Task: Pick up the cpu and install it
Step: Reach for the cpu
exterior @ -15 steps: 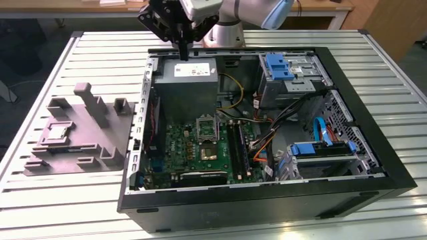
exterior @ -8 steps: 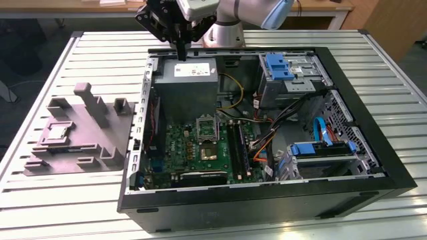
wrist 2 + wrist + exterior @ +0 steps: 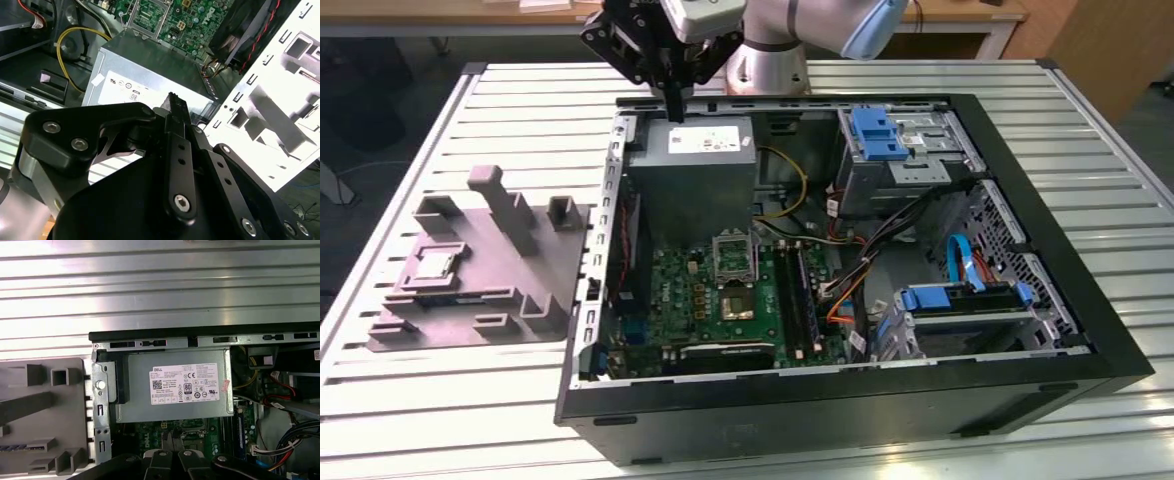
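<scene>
Surface: slatted aluminium table (image 3: pixel 1107 150), long ribbed profiles w/ dark grooves, bright glare on the ribs.
Room: wooden desk (image 3: pixel 520 15) along the back edge, dark floor (image 3: pixel 374 100) off the exterior view's left.
Case: black PC tower (image 3: pixel 854 400) lying on its side, panel off, sheet-metal frame w/ punched slots inside.
Board: green motherboard (image 3: pixel 707 300) flat on the case floor, silvery rectangular socket frame (image 3: pixel 734 250) near its middle.
PSU: grey boxy metal unit (image 3: pixel 700 170) w/ a white label, seen in both wrist views (image 3: pixel 175 405) (image 3: pixel 150 70); a yellow cable (image 3: pixel 787 180) loops just beside it.
Drive bay: 1 blue plastic caddy (image 3: pixel 878 135) at the far corner of the case, glossy.
Fixture: matte grey plastic block (image 3: pixel 494 290) w/ upright posts, on the table at the exterior view's left, just beside the case wall.
Cpu: small pale silvery square (image 3: pixel 434 264) lying flat in a recess of that block, well apart from the socket.
Arm: silver-grey robot arm (image 3: pixel 787 40) w/ a light blue cap, at the back of the table.
Gripper: black, bolted linkages (image 3: pixel 675 105); hangs over the PSU's back edge, fingers pointing down. In the second wrist view (image 3: pixel 175 105) the fingers are drawn together, nothing between them.
Gap: gripper well apart from the cpu; cpu not picked up.
</scene>
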`<action>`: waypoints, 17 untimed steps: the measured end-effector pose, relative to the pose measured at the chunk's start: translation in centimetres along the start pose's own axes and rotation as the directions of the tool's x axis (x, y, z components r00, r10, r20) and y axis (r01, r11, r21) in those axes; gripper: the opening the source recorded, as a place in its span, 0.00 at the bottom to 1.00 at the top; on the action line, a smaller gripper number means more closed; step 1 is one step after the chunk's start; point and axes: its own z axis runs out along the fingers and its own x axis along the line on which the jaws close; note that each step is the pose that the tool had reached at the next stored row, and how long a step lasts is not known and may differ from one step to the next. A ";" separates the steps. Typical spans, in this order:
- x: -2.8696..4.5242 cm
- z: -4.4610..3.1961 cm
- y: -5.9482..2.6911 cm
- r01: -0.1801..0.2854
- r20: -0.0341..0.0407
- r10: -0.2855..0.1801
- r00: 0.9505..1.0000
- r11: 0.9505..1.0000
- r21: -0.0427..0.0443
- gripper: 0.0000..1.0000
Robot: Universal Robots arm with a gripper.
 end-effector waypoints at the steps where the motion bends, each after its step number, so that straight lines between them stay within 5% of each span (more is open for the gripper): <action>1: 0.02 0.00 0.00 0.000 0.000 0.000 1.000 1.000 0.000 0.11; 17: 0.72 0.01 -0.06 0.000 0.000 0.000 1.000 1.000 0.000 0.11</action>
